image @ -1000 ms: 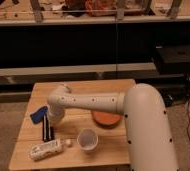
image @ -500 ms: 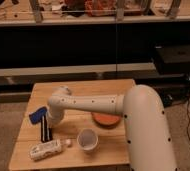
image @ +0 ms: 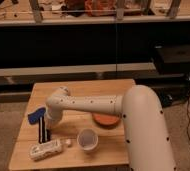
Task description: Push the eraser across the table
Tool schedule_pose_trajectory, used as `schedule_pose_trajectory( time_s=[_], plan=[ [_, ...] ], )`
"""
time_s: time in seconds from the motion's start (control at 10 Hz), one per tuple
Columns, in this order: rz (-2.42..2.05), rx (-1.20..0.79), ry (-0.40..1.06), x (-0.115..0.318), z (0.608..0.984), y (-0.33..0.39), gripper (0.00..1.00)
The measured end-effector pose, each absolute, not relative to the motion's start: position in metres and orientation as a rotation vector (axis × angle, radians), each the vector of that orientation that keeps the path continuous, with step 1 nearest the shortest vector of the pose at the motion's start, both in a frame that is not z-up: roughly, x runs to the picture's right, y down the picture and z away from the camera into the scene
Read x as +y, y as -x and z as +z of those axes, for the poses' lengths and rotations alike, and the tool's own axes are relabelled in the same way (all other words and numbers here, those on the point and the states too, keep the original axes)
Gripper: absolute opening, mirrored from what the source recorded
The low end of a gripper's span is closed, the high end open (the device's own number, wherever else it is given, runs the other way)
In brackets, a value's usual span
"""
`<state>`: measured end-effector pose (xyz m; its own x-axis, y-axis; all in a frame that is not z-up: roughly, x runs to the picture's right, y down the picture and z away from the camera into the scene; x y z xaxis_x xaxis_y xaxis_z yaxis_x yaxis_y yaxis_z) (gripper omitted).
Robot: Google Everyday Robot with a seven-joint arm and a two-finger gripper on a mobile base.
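Observation:
The eraser (image: 43, 129), a long narrow black block with a pale stripe, lies lengthwise on the left part of the wooden plank table (image: 88, 90). My white arm reaches from the right across the table and bends down at the left. My gripper (image: 50, 123) is at the arm's end, low over the table, right beside the eraser's right side.
A blue pad (image: 34, 115) lies just left of the eraser's far end. A white tube-like bottle (image: 45, 148) lies near the front left edge. A white cup (image: 87, 139) stands at the front middle, an orange disc (image: 106, 120) behind it. Dark shelving stands behind the table.

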<state>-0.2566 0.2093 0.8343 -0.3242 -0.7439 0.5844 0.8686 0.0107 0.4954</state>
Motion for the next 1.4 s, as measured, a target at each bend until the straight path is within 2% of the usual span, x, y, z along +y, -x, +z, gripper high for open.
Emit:
schedule_pose_trajectory(
  time_s=[0.3, 0.8, 1.4],
  plan=[
    [-1.65, -0.992, 0.175, 0.215, 0.832, 0.26, 0.0],
    [-1.74, -1.111, 0.089, 0.236, 0.807, 0.324, 0.0],
    [-1.776, -1.137, 0.054, 0.241, 0.801, 0.335, 0.0]
  ],
)
